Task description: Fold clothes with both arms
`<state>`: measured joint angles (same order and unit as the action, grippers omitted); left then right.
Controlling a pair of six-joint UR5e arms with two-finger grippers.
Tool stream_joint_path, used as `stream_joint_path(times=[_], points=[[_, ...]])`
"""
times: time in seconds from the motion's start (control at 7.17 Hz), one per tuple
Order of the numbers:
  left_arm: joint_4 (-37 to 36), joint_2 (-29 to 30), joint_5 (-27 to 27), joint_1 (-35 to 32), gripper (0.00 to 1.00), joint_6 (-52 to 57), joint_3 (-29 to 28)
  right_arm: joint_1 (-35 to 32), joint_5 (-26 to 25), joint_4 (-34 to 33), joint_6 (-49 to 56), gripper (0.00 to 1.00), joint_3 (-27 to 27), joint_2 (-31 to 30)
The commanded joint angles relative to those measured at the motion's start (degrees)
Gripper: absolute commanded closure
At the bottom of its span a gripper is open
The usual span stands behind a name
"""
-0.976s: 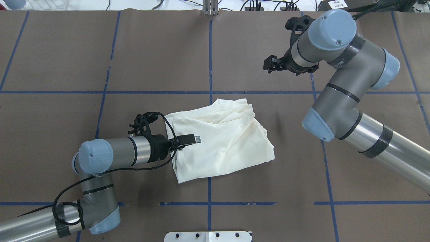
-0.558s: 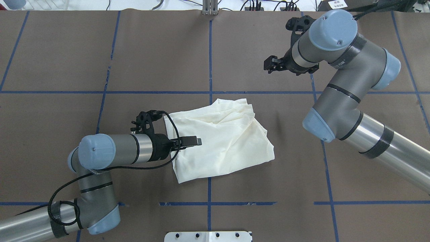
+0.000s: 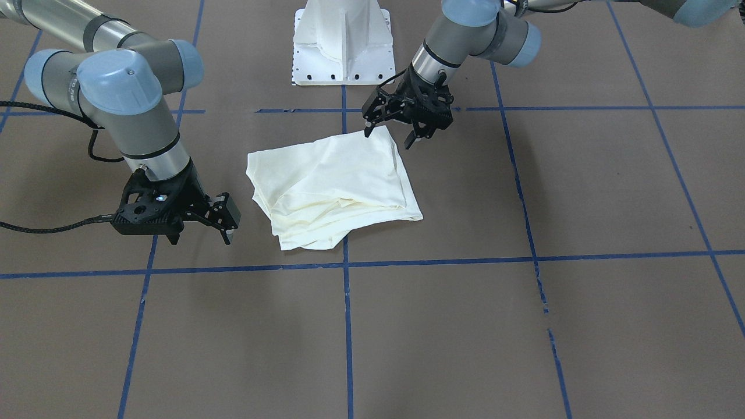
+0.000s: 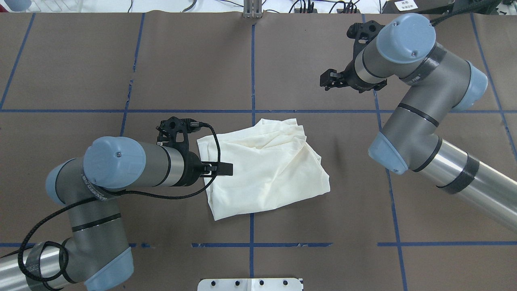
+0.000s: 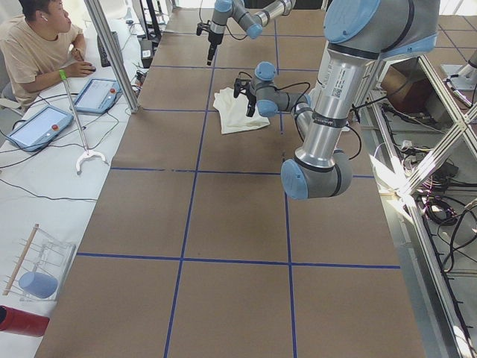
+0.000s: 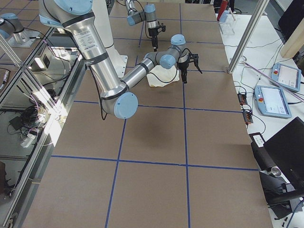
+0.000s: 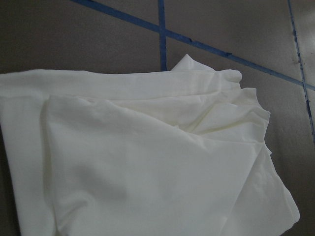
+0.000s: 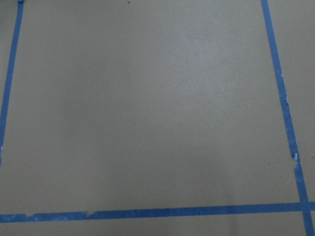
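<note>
The left arm's black two-finger gripper hangs with its jaws spread and empty, just over the near-left edge of the cream long-sleeved T-shirt. The shirt lies as a folded, roughly square bundle, plain side up, mid-way across the brown paper-covered table with its blue tape lines. Its loose stacked layers fan out at the far corner, on the right arm's side. The right arm's black gripper, also parted and holding nothing, stands well apart beyond that corner. The left arm is much the nearer, but it is rising away from the shirt.
</note>
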<state>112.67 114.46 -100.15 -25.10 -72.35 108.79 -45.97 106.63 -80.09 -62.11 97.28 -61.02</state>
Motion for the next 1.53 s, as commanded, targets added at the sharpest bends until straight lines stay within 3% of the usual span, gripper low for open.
stream_joint_path(times=[0.0, 0.42, 0.7, 0.98, 1.26, 1.39], points=[[-8.69, -0.28, -0.13, -3.61, 0.0, 12.09, 3.09, -0.17, 1.2, -0.76, 3.98, 0.0, 1.5, -1.98], [-8.96, -3.17, -0.48, -8.71, 0.0, 21.33, 5.53, -8.75, 10.07, -0.68, 20.63, 0.0, 8.09, -14.87], [-8.96, -8.95, -10.01, -18.78, 0.0, 34.91, 8.26, -19.89, 18.83, 0.02, 35.48, 0.0, 10.38, -25.32], [-8.96, -17.03, -16.35, -30.56, 0.0, 52.56, 9.68, -29.23, 20.54, -0.68, 49.92, 0.0, 10.39, -34.65], [-9.31, -25.3, -24.96, -45.66, 0.0, 70.25, 8.2, -34.26, 22.48, -0.34, 53.05, 0.0, 9.51, -43.08], [-9.22, -27.77, -26.74, -50.09, 0.0, 72.76, 5.75, -34.89, 21.87, -0.59, 53.31, 0.0, 8.21, -47.31]])
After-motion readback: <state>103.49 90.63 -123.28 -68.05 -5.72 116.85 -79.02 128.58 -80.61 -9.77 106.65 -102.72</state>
